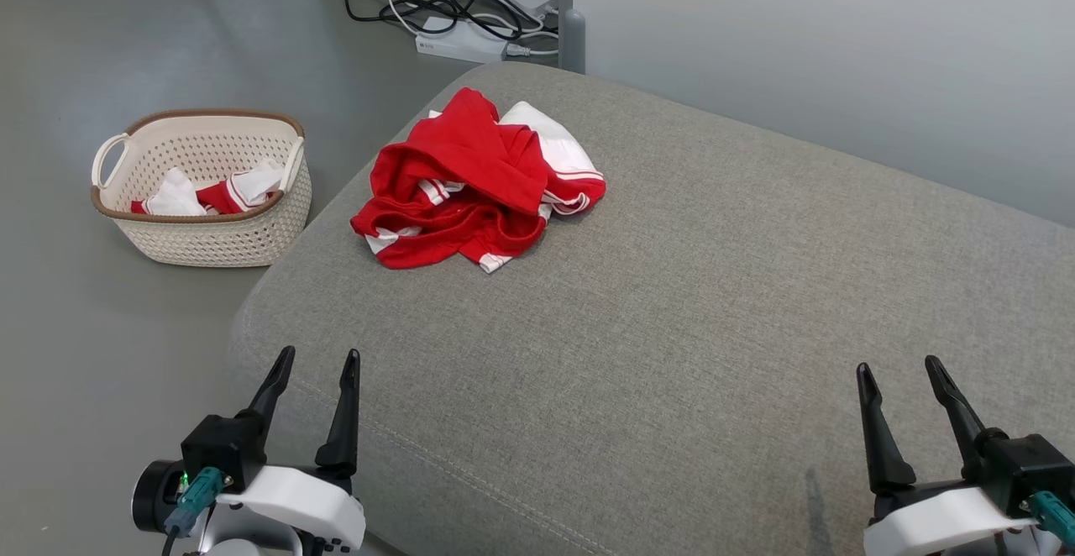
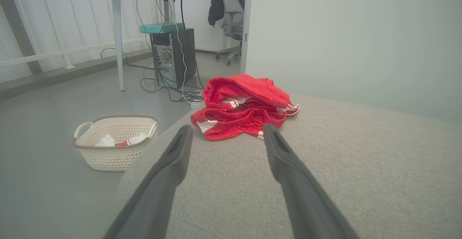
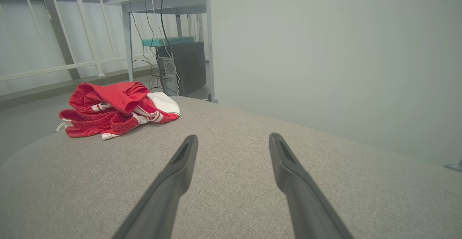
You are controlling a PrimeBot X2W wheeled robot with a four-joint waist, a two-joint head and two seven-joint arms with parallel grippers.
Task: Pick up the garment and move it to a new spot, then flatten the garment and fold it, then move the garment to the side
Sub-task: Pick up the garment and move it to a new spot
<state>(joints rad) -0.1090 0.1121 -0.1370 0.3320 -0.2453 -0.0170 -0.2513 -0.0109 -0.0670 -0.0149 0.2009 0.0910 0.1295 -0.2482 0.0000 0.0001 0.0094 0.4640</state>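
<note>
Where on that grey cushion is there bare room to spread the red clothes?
Bare: the cushion between garment, wall, left end effector and right end effector. Crowded: the far-left corner, where the garment lies.

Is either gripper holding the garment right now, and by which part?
Nothing is held. The left gripper and right gripper are open and empty; the garment lies crumpled on the cushion, untouched.

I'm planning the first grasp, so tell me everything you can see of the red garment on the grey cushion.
The garment is red with white stripes and a white panel at its far side, in what looks like soft sports knit. A gathered elastic band runs along its near edge. It lies crumpled in a loose heap near the far left corner of the grey fabric cushion, resting on that alone.
</note>
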